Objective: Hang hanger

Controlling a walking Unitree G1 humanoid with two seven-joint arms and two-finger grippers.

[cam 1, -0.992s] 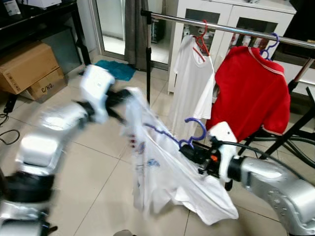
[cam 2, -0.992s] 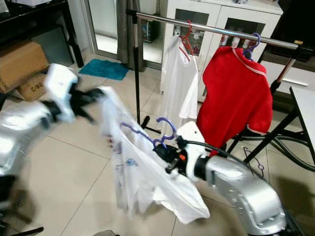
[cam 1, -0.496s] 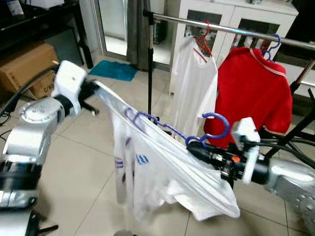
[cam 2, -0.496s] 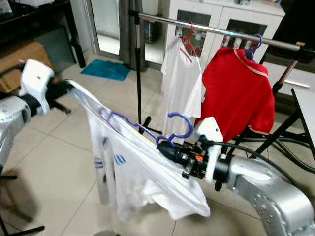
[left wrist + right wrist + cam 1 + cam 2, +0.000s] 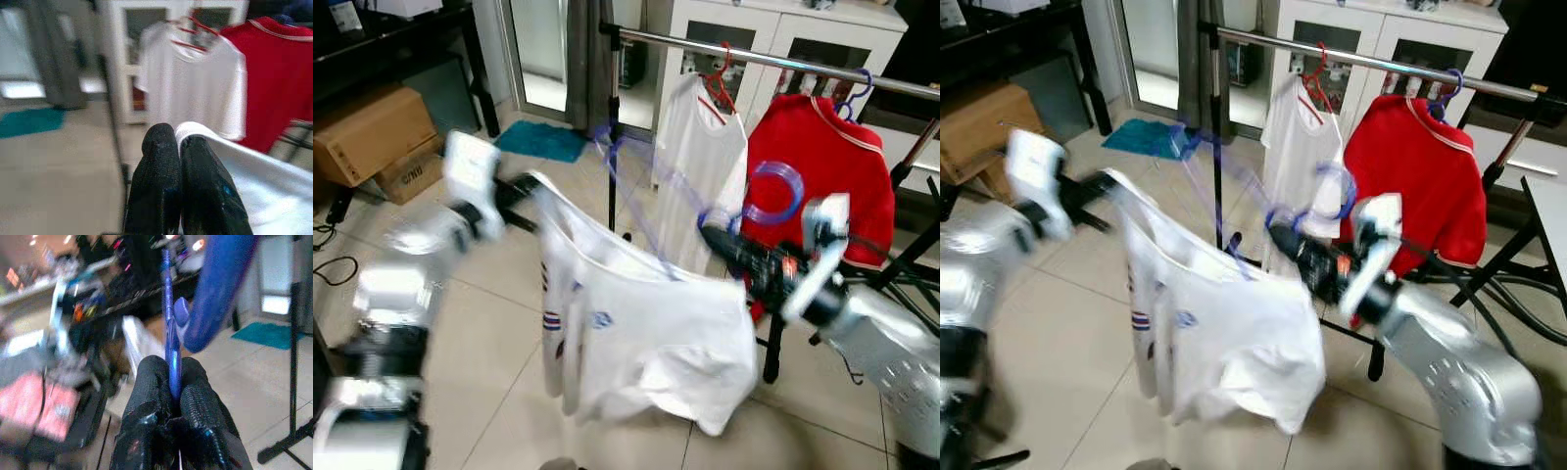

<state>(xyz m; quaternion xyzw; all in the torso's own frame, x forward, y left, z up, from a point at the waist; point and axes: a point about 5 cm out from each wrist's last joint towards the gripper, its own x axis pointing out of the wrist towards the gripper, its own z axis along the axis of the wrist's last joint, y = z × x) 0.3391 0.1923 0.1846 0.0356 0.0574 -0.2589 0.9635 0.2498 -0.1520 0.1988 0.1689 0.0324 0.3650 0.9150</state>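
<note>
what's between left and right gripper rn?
In the left eye view, the white shirt on the blue hanger spans between left gripper and right gripper.

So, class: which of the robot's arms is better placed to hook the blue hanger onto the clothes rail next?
The right. Its claw already grips the blue hanger at the neck, well below the rail. The left claw only pinches the white shirt farther away.

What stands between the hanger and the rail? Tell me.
Nothing visible blocks it. The right gripper holds the blue hanger below the rail, whose stretch left of the white shirt is bare. The left gripper pinches the tee.
</note>
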